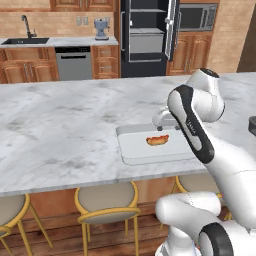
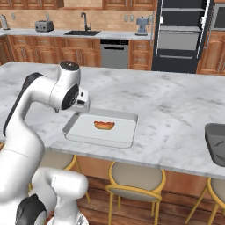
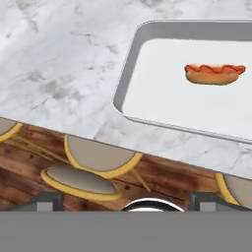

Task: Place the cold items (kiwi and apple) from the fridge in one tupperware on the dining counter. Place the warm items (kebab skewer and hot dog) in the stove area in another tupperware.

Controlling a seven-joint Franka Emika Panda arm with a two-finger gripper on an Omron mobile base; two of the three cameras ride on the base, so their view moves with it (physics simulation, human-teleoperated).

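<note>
Bar stools (image 1: 106, 199) with yellow frames stand nearest, tucked under the marble dining counter (image 1: 55, 130). On the counter, close to its front edge, rests a shallow white tupperware (image 2: 127, 135); the hot dog (image 2: 104, 125) lies inside it, near the middle. A dark container (image 2: 216, 143) sits well apart on the counter. The gripper (image 3: 126, 199) is released, fingers spread wide and holding nothing, positioned beside the tupperware near the counter edge. The fridge (image 1: 146, 35) stands open behind.

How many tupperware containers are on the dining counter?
2: a light tupperware holding the hot dog at the near edge, and a dark tupperware to its right, partly cut off.
</note>
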